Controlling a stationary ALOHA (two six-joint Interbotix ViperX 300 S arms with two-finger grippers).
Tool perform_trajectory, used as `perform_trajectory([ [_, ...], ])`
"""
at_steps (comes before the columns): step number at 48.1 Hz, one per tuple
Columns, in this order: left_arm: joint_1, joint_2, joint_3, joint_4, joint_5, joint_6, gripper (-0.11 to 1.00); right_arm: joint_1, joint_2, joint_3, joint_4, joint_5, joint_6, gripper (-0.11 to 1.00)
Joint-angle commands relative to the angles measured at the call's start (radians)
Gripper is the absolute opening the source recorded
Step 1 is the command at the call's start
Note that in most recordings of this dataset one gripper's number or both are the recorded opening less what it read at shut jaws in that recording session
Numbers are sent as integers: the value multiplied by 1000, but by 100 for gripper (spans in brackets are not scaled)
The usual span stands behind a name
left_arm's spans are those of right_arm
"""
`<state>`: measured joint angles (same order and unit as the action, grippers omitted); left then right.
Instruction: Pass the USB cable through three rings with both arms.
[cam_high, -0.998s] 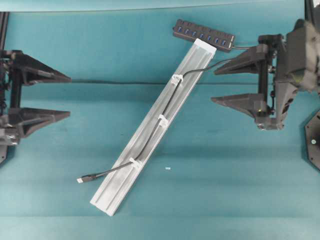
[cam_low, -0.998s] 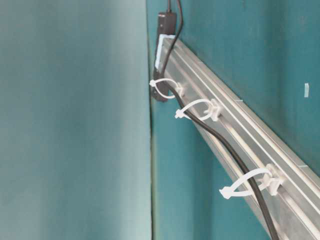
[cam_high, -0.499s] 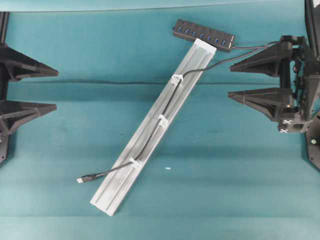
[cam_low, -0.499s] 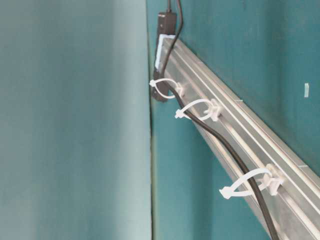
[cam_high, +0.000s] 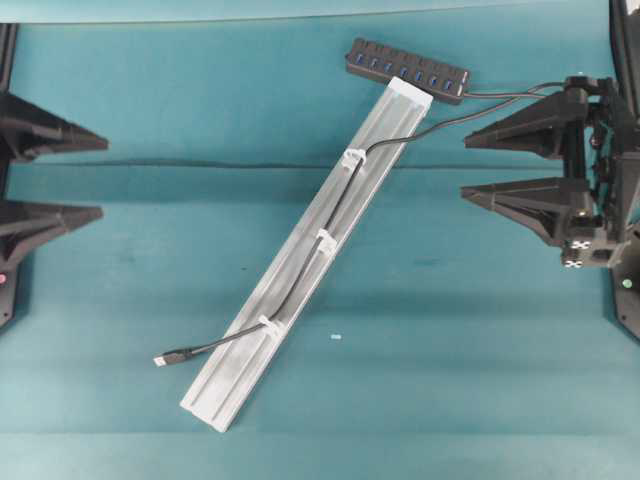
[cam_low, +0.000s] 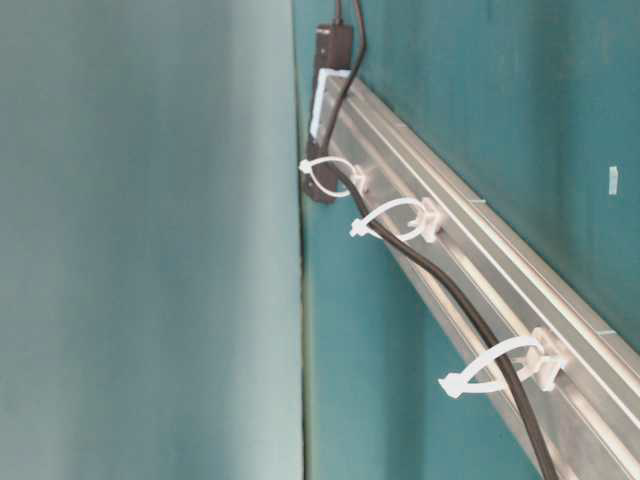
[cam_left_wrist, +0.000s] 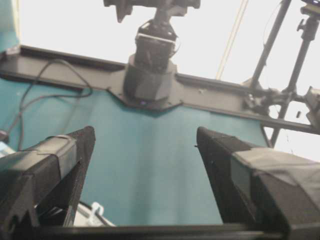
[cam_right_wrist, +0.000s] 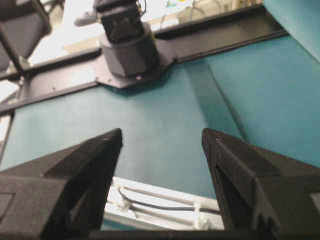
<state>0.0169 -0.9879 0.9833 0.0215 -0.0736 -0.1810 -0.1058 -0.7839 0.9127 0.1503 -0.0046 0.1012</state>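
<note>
Overhead: since a second ago both arms have drawn back toward the edges. The left claw now shows only its two pointed fingers at the left border, spread wide and empty. The right claw sits farther right than before, also spread wide and holding nothing. The rest has not shifted. One silver rail lies diagonally on the teal counter, carrying three rings: one upper, one middle, one lower. One USB cable, thin and black, runs from the right, through all three rings, and ends in a dark-and-silver plug lying on the counter left of the rail's lower end. One black hub with blue ports touches the rail's top end.

Table-level: unchanged. The three translucent white loops arch over the cable along the rail.

Left wrist: two taped fingers stand apart, nothing between.

Right wrist: two fingers stand apart; the rail and cable lie below.
</note>
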Motion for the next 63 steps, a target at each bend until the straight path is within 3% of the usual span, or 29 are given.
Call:
perform_trajectory([
  [1, -5, 12, -20, 5, -8, -3, 90, 3, -6, -3, 2, -31, 21, 79],
  [13, -6, 6, -11, 2, -48, 0, 90, -23, -29, 29, 2, -121, 25, 79],
  [63, -58, 21, 37, 5, -49, -3, 90, -14, -44, 109, 2, -115, 26, 79],
])
